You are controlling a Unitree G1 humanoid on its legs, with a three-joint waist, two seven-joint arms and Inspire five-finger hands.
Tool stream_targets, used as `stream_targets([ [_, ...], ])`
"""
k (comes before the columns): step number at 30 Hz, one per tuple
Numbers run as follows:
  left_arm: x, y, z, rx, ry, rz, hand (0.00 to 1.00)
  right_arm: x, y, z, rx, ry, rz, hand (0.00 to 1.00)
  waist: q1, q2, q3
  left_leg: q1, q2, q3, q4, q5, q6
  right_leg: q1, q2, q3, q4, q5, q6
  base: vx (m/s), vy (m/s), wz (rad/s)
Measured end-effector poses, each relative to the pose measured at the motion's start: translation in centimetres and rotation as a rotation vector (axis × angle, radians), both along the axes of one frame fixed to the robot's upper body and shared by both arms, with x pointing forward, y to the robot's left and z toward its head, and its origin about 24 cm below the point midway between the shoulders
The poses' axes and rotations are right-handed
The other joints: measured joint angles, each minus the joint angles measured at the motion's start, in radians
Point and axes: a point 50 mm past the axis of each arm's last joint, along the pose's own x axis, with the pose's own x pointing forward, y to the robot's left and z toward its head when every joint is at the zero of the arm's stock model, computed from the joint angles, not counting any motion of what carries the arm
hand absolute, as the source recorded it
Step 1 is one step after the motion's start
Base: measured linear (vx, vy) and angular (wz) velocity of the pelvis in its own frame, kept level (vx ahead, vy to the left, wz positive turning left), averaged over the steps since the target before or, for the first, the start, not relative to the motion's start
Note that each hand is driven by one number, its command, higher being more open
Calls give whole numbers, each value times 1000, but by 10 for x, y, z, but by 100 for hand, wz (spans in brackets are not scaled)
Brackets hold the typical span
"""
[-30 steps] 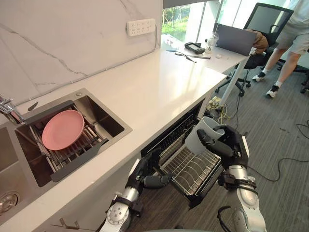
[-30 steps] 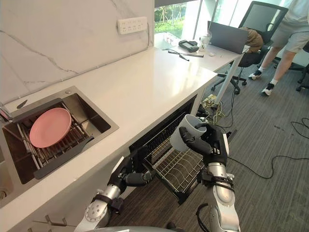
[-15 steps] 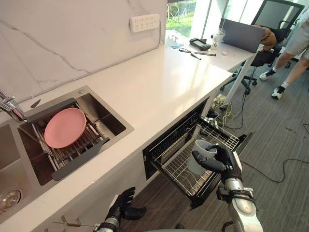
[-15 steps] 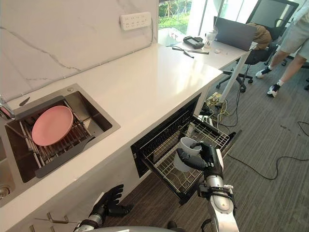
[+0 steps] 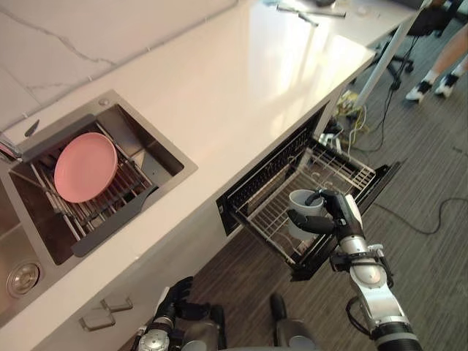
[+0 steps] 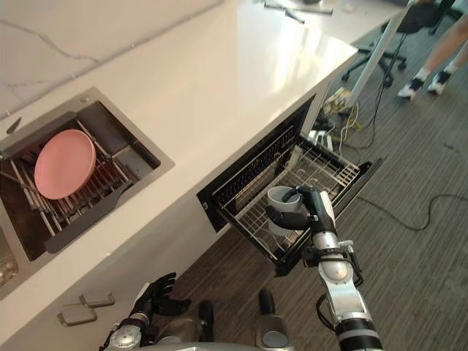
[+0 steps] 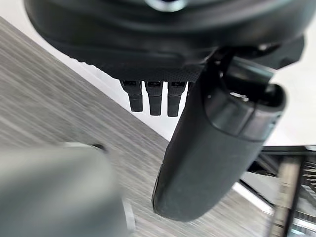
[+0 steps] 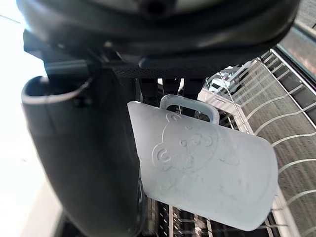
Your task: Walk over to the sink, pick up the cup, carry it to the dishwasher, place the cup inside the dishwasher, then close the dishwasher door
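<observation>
A pale white cup (image 5: 302, 199) with a raised bear pattern and a small handle (image 8: 190, 105) is held upright by my right hand (image 5: 338, 216), which is shut on it, thumb (image 8: 84, 153) on one side. Cup and hand are low over the front middle of the pulled-out wire rack (image 5: 335, 170) of the dishwasher (image 5: 257, 191) under the counter. I cannot tell whether the cup touches the rack. My left hand (image 5: 174, 299) hangs low by the cabinet front near the floor, fingers (image 7: 154, 97) relaxed and holding nothing.
The white counter (image 5: 241, 80) overhangs the dishwasher opening. A sink (image 5: 150, 157) at the left holds a pink plate (image 5: 85, 167) on a drain rack. Cables (image 5: 351, 102) lie on the grey floor to the right. A person's shoes (image 5: 431, 86) stand at the upper right.
The camera has tilted down, shifting the whole picture. My right hand has lowered the cup towards the rack. My left hand has left the rack's front edge and dropped near the floor.
</observation>
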Motion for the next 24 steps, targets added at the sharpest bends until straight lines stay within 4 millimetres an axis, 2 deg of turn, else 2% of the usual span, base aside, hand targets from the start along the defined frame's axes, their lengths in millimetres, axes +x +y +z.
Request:
stream_targets([
  [3, 12, 1, 5, 9, -37, 14, 90, 19, 8, 15, -32, -40, 37, 30, 11, 5, 48, -67, 8, 12, 44, -5, 3, -78, 10, 17, 52, 0, 0, -149, -15, -15],
  [6, 27, -7, 12, -18, -96, 24, 90, 35, 17, 33, -84, -87, 87, 30, 28, 22, 89, -124, 22, 19, 82, -5, 3, -148, 19, 24, 109, -4, -4, -153, -35, -9],
  [11, 45, -21, 20, -69, -165, 52, 90, 54, 32, 65, -150, -196, 129, 30, 53, 25, 127, -181, 34, 23, 111, 4, 2, -248, 26, 5, 221, -45, -35, -114, -86, 1],
  [17, 50, -29, 24, -86, -202, 66, 90, 63, 32, 87, -284, -277, 98, 30, 70, 25, 131, -208, 55, 14, 116, 6, -15, -294, 27, -51, 271, -61, -56, -18, -83, 2],
  [24, 55, -33, 27, -88, -222, 84, 90, 83, 32, 105, -360, -309, 33, 30, 86, 25, 131, -213, 57, -2, 82, 28, -36, -314, 25, -73, 295, -70, -54, 52, -38, 7],
])
